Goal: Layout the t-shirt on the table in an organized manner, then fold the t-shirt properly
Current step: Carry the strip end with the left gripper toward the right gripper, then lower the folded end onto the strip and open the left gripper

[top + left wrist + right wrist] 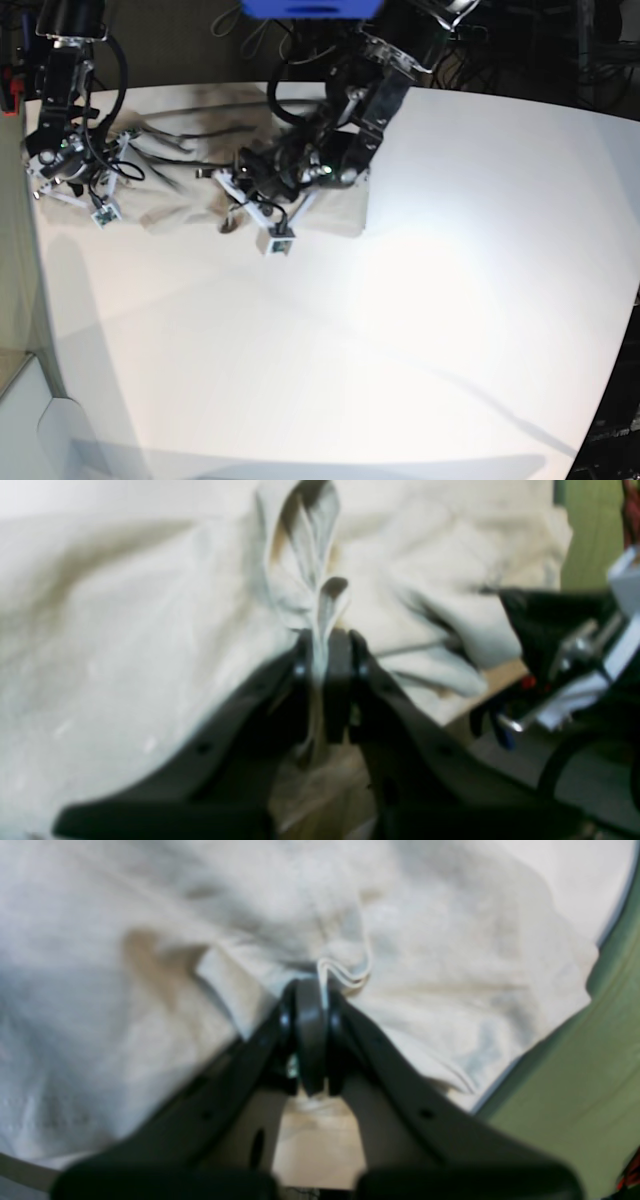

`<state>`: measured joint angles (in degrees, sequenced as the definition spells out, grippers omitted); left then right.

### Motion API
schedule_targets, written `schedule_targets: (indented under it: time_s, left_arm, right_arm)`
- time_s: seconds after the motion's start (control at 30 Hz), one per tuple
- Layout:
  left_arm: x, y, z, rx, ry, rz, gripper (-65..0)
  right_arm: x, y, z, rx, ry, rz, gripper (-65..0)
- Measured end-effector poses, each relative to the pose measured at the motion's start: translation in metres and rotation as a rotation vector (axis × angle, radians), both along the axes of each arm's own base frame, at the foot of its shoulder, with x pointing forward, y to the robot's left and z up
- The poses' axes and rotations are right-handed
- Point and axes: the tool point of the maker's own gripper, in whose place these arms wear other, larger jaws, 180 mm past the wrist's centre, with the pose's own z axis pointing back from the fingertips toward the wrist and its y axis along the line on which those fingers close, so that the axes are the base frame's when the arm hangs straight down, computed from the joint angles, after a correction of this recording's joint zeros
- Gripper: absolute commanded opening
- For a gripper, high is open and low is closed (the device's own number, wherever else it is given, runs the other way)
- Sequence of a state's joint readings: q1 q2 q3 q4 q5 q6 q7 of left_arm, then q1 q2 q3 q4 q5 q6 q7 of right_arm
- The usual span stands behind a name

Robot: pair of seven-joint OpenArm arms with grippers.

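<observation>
1. T-shirt (190, 175) sits at the far left part of the table (430, 300), bunched and wrinkled, stretched between the two arms. Rest of the white top is well apart from it.
2. Left gripper (327, 645): jaws nearly together, pinching a thin ridge of the shirt. Fabric stands up from the tips in a narrow looped fold, as the left wrist view shows.
3. Right gripper (310, 995): jaws pressed together on a fold of the shirt; a doubled hem edge curls out just beside the tips in the right wrist view.
4. Base view: left gripper (235, 195) is at the middle of the cloth, near its front edge; right gripper (105, 150) is at the shirt's left end, close to the table's left edge.
5. Cloth (125, 630) spreads in loose creases either side of the left pinch; a sleeve-like flap hangs to the right of it.
6. Right wrist view: shirt (450, 965) covers most of the frame, a green surface (575, 1080) shows past its lower right edge.
7. Views are blurred; can't tell whether the cloth between the grippers is lifted or resting on the top.
</observation>
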<state>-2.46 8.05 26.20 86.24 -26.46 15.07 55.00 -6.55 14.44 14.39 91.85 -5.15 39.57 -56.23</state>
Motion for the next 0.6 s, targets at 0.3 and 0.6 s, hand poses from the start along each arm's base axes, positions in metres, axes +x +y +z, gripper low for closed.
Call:
schedule_targets:
  time_s: [0.3,0.6]
  left_arm:
    - [-0.003,-0.013,0.006,0.001,-0.020,-0.053,-64.7]
    - [-0.003,-0.013,0.006,0.002,-0.021,-0.054,-44.1]
  right_arm:
    - [0.006,0.002,0.002,0.004,-0.009,0.002,-65.0]
    - [0.006,0.002,0.002,0.004,-0.008,0.003,-65.0]
